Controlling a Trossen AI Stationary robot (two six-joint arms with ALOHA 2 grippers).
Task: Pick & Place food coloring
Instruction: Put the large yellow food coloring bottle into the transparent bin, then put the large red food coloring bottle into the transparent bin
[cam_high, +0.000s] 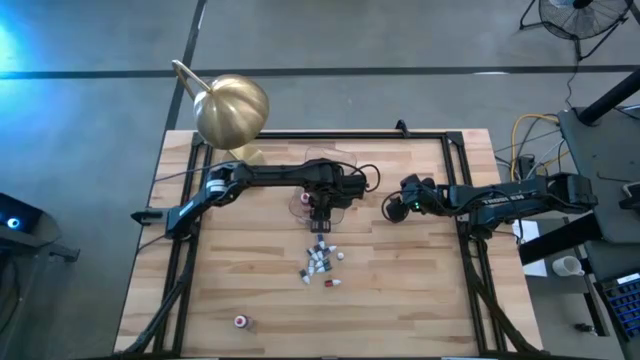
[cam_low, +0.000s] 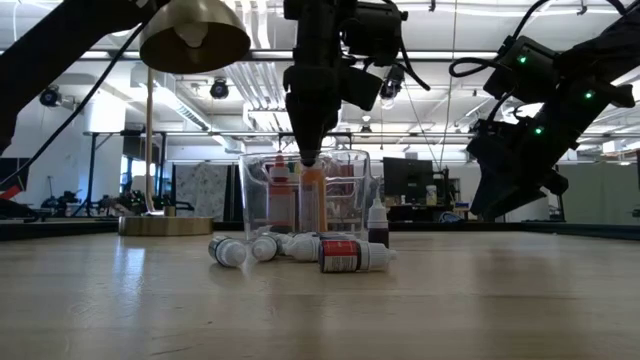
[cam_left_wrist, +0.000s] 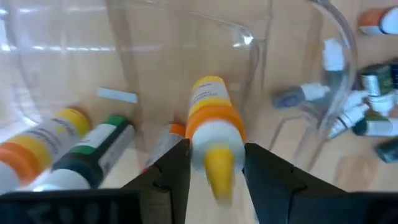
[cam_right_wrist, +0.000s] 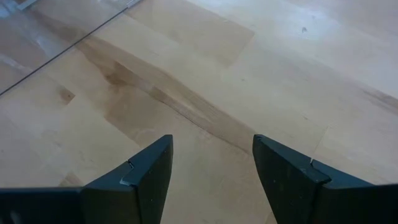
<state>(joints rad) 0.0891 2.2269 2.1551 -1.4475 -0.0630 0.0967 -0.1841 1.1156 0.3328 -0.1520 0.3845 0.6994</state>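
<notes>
With its jaws parted, left tool (cam_left_wrist: 214, 163) astride yellow-capped bottle (cam_left_wrist: 214, 134) inside tub (cam_low: 362, 190) walls.

Pale matt wood table (cam_high: 420, 300), clear glossy plastic tub (cam_low: 352, 190), polished brass lamp (cam_high: 232, 110)

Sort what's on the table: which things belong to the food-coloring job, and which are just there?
Job: yellow-capped bottle between left gripper fingers; clear tub; bottle cluster; lone bottle.
Bystanders: brass lamp; right gripper, open, empty.

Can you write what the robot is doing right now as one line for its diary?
left gripper: over clear tub, yellow-capped bottle between fingers | right gripper: open, empty, waiting
</notes>
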